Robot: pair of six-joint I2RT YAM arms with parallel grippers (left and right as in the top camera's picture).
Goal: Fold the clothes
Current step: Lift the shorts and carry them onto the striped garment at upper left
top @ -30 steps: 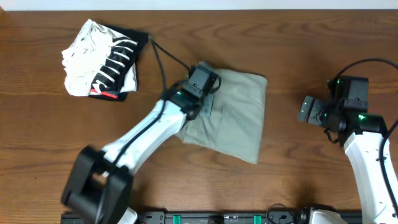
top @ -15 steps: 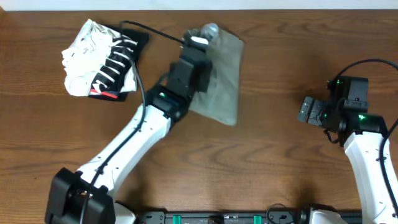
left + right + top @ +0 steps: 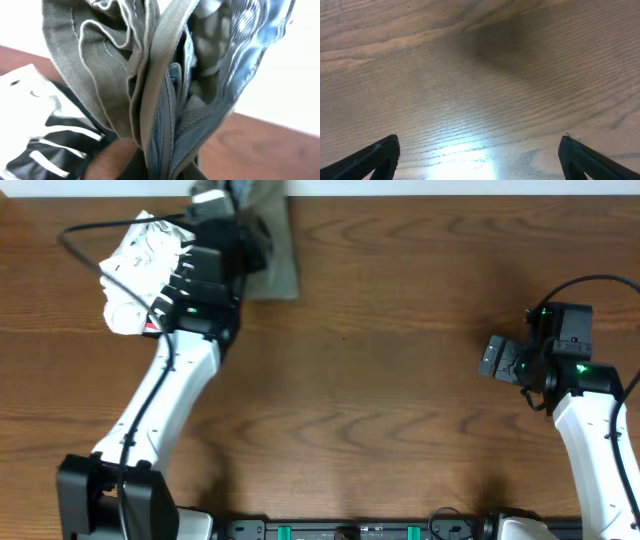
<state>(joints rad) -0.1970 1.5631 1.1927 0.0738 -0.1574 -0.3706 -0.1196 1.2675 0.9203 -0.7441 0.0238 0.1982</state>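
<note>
The khaki shorts [image 3: 272, 252] hang bunched at the table's far edge, just right of the striped garment. My left gripper [image 3: 232, 205] is shut on them. In the left wrist view the gathered folds of the shorts [image 3: 125, 75], with the pale blue waistband lining [image 3: 250, 45], fill the frame, pinched at my left gripper [image 3: 170, 170]. My right gripper [image 3: 490, 358] hovers over bare wood at the right. It is open with nothing between its fingers; in its wrist view my right gripper [image 3: 480, 160] shows only its two dark fingertips [image 3: 375, 157].
A folded black-and-white striped garment [image 3: 140, 280] with a red mark lies at the back left, under my left arm; this striped garment [image 3: 40, 145] also shows in the left wrist view. The table's far edge [image 3: 420, 194] runs along the top.
My left arm has swung the shorts from the middle of the table up and left to the far edge beside the striped garment. The right arm has not moved.
</note>
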